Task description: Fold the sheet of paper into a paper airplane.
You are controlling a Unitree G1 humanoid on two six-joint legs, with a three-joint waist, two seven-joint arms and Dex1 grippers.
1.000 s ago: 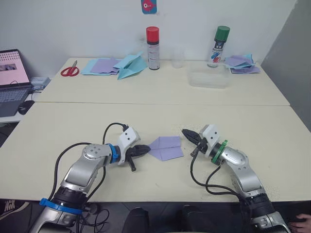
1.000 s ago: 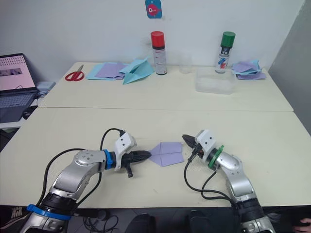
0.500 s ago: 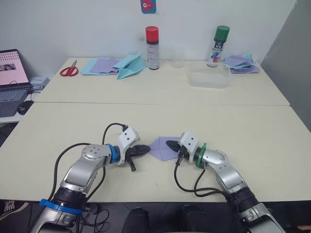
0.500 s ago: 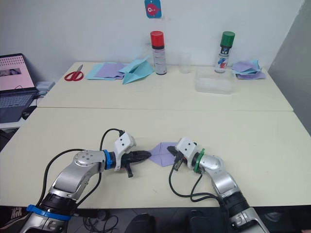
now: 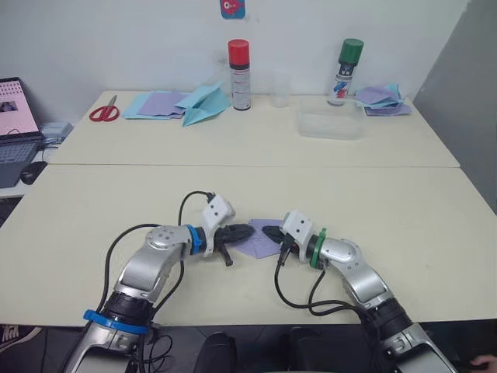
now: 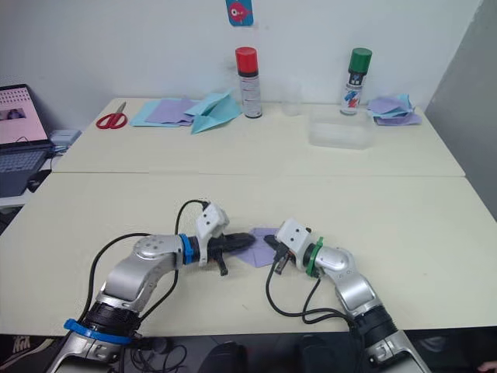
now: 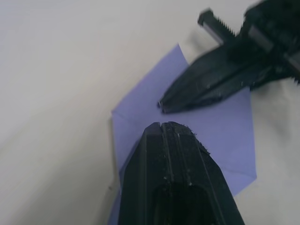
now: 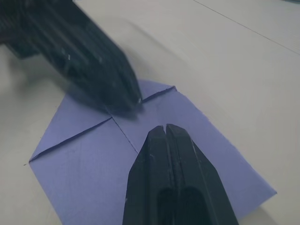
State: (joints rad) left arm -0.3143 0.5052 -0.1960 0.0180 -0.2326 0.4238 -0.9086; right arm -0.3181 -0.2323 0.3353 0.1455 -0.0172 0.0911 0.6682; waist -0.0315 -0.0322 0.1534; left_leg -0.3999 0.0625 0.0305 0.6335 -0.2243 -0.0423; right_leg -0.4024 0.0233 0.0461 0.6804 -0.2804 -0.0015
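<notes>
The sheet of paper (image 5: pixel 257 243) is pale lavender and lies flat on the near table between my two grippers. In the right wrist view it (image 8: pixel 89 159) shows two flaps meeting along a centre crease, forming a point. My left gripper (image 5: pixel 243 231) is shut, its tip resting on the sheet's left part. My right gripper (image 5: pixel 269 231) is shut too, with its tip on the sheet from the right. The two tips nearly meet over the crease. In the left wrist view my left gripper (image 7: pixel 162 126) points at the right gripper (image 7: pixel 161 106) just ahead.
On the far table are red scissors (image 5: pixel 102 112), flat blue and purple sheets (image 5: pixel 159 104), a light blue paper plane (image 5: pixel 203 105), a red-capped can (image 5: pixel 238 74), a clear cup (image 5: pixel 281 89), a green-capped can (image 5: pixel 347 71), a clear tray (image 5: pixel 332 124) and paper scraps (image 5: pixel 380 99). A laptop (image 5: pixel 12 116) is far left.
My right gripper swung left from beside the sheet onto it. My left gripper slid right from the sheet's point onto its surface. The camera shifted slightly.
</notes>
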